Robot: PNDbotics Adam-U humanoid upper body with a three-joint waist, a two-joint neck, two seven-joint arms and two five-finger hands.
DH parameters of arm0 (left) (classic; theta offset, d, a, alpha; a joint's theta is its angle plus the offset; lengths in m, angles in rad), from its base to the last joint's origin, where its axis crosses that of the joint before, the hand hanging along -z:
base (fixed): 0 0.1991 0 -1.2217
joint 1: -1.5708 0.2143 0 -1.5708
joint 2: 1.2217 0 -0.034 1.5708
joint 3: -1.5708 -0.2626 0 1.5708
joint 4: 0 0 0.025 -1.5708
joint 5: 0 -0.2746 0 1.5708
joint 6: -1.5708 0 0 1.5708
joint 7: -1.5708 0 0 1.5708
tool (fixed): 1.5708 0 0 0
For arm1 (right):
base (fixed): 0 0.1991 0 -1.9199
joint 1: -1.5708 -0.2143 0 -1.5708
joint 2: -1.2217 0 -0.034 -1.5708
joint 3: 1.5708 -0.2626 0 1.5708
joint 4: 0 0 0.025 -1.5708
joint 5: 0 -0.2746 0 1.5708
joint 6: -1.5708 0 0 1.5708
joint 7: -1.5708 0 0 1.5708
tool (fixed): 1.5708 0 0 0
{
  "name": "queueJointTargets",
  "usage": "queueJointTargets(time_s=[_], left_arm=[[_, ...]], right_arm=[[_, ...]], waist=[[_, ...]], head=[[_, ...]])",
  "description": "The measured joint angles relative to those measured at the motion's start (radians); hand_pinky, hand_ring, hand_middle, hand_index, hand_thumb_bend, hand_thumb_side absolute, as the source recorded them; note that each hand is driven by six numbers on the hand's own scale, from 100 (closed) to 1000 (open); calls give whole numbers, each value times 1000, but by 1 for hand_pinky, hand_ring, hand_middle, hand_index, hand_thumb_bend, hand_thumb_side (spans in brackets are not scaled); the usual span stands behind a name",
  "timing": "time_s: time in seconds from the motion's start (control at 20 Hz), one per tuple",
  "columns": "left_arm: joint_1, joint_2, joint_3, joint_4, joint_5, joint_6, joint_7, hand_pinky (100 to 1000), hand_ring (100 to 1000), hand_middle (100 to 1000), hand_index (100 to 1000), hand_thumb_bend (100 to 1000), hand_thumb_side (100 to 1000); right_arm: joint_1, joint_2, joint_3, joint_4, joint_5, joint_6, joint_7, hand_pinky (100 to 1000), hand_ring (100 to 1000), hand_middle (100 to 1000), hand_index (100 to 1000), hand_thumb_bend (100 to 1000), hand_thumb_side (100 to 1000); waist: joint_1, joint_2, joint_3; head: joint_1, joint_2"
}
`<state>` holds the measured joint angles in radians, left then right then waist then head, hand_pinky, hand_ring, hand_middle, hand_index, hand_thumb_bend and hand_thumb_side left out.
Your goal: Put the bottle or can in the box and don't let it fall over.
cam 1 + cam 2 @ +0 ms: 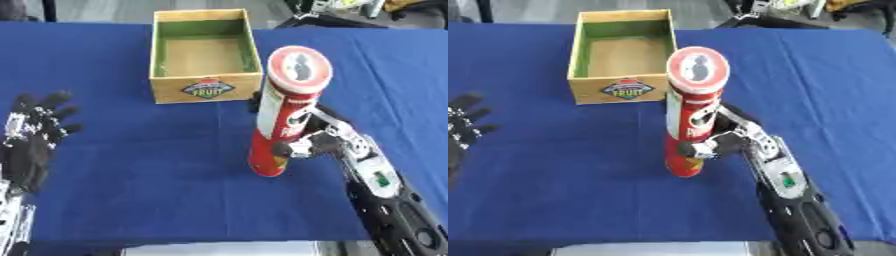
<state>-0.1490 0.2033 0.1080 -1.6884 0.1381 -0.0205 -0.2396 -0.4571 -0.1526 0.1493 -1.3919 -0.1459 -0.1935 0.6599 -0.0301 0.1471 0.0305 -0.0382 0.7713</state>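
Right arm (394, 200) reaches in low, well to the right of the idle left; blue table (131, 165) below, empty box (206, 55) far-left of the upright tube (284, 112). Right hand (306, 142) clasps its lower half; left hand (35, 135) rests, fingers spread.

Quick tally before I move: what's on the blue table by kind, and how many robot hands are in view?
Red chip can, held upright by the right robot hand: 1
Wooden fruit box, nothing in it: 1
Robot hands, counting the open left robot hand at the left edge: 2
Total: 4
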Motion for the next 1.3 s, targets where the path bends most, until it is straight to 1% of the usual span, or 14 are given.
queueJointTargets(time_s=[0.3,0.35,0.4,0.5,0.55,0.6,0.7,0.85,0.9,0.95,1.1,1.2,1.25,1.3], left_arm=[[0,0,0,0,0,0,0,793,916,918,920,414,1000],[0,0,0,0,0,0,0,793,916,918,920,414,1000],[0,0,0,0,0,0,0,793,916,918,920,414,1000],[0,0,0,0,0,0,0,793,916,919,920,413,1000],[0,0,0,0,0,0,0,793,916,919,920,413,1000],[0,0,0,0,0,0,0,793,916,919,920,413,1000],[0,0,0,0,0,0,0,793,917,919,920,414,1000],[0,0,0,0,0,0,0,793,917,919,921,414,1000],[0,0,0,0,0,0,0,793,917,919,921,413,1000],[0,0,0,0,0,0,0,793,917,919,921,414,1000],[0,0,0,0,0,0,0,793,917,919,922,413,1000],[0,0,0,0,0,0,0,793,917,919,922,414,1000],[0,0,0,0,0,0,0,793,917,919,922,414,1000],[0,0,0,0,0,0,0,793,917,919,922,413,1000]], right_arm=[[-8,9,2,1,-4,0,0,702,809,772,855,625,223],[-9,11,3,1,-5,0,0,672,780,746,837,607,193],[-9,14,5,1,-6,-1,0,663,772,739,832,601,184],[-9,17,6,1,-9,-2,-1,621,729,690,797,564,125],[-10,17,6,1,-10,-3,-2,591,690,652,765,538,100],[-11,17,6,1,-13,-3,-3,570,662,622,740,516,100],[-14,17,9,1,-15,-5,-6,515,584,534,665,453,100],[-17,17,12,1,-19,-6,-21,438,491,445,567,374,100],[-18,17,12,1,-20,-5,-28,404,456,403,528,357,100],[-18,17,12,1,-22,-4,-36,383,436,382,508,349,100],[-27,18,12,1,-26,-1,-61,352,404,346,469,341,100],[-32,20,12,1,-27,0,-73,350,404,344,467,342,100],[-36,22,12,1,-27,1,-79,350,404,344,467,321,100],[-40,23,13,1,-27,2,-82,349,404,344,466,346,100]], waist=[[-2,0,1],[-2,0,2],[-2,0,2],[-2,0,2],[-2,0,3],[-2,0,3],[-2,0,3],[-3,0,4],[-3,0,4],[-3,0,4],[-3,0,5],[-3,0,5],[-3,0,5],[-4,0,5]], head=[[0,0],[0,0],[0,0],[-1,0],[-1,0],[-1,0],[-1,0],[-3,0],[-3,0],[-3,0],[-4,0],[-4,0],[-4,0],[-4,0]])
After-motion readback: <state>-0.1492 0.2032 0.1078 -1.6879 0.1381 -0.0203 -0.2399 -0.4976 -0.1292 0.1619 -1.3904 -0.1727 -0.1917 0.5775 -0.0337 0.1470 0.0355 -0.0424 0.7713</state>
